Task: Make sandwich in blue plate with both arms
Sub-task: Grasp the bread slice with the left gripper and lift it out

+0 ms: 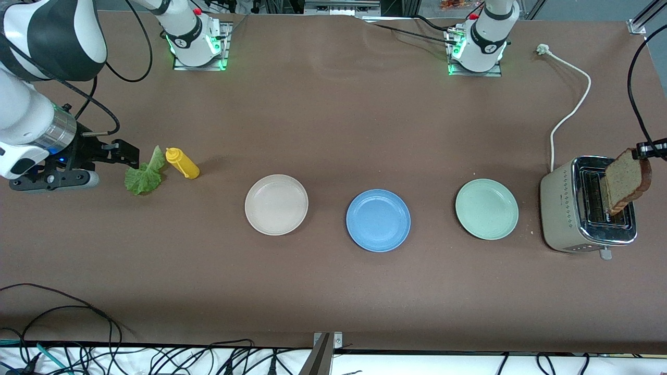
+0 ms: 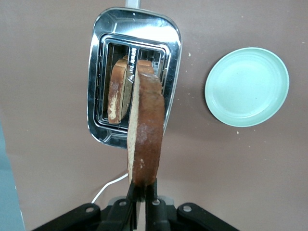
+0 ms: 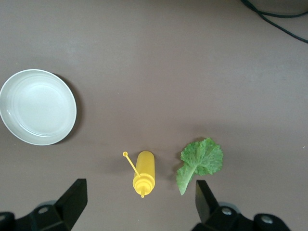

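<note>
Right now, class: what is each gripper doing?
Left gripper: shut on a bread slice over the toaster.
Right gripper: open, holding nothing, over the lettuce leaf.

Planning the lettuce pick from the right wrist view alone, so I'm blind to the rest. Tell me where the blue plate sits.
Observer: The blue plate lies between the cream plate and the green plate, with nothing on it.
Operator: My right end effector hangs open above the lettuce. Report the left arm.
Observer: The left end effector is shut on a bread slice, held over the toaster.
Operator: Say whether the toaster holds more bread.
Observer: Yes, a second slice stands in its slot.
</note>
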### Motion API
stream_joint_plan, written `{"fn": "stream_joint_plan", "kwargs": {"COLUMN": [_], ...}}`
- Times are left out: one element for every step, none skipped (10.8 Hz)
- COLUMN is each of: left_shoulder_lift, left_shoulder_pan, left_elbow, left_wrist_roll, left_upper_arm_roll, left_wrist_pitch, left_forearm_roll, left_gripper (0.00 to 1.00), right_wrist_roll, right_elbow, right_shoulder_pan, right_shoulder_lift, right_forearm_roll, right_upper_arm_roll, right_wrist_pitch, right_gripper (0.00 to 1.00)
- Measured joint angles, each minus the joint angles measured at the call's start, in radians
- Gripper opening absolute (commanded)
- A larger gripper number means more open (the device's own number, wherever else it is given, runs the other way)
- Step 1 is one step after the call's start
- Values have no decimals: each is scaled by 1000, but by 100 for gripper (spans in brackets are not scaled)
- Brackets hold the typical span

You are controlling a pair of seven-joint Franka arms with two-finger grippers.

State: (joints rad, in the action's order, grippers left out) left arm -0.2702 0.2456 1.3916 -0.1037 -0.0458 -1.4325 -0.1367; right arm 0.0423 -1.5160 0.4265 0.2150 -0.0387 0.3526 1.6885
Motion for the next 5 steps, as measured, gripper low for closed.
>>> {"fn": "stream_joint_plan", "kwargs": {"left_shoulder_lift": [20,33,39,39,38], "left_shoulder_pan": [-2,-4,-5,-8,-12], "left_elbow": [0,0,0,0,0], "left_wrist_roll": [0,0,0,1,1], "left_upper_arm_roll": [-8,-19,-34,-46,-51], "left_wrist_pitch": [8,12,15,16,16], "left_forearm_roll": [0,0,0,0,0], "left_gripper": [0,0,0,0,0], "right_wrist_roll": [0,0,0,0,0], "right_elbow": [0,0,0,0,0], "right_shoulder_pan": [0,0,0,0,0], "right_shoulder_lift": [0,0,0,0,0], "right_forearm_roll": [0,0,0,0,0], "right_upper_arm_roll": [0,0,0,0,0], "right_wrist_pitch": [0,0,0,0,0], "right_gripper": [100,100,100,100,100]}}
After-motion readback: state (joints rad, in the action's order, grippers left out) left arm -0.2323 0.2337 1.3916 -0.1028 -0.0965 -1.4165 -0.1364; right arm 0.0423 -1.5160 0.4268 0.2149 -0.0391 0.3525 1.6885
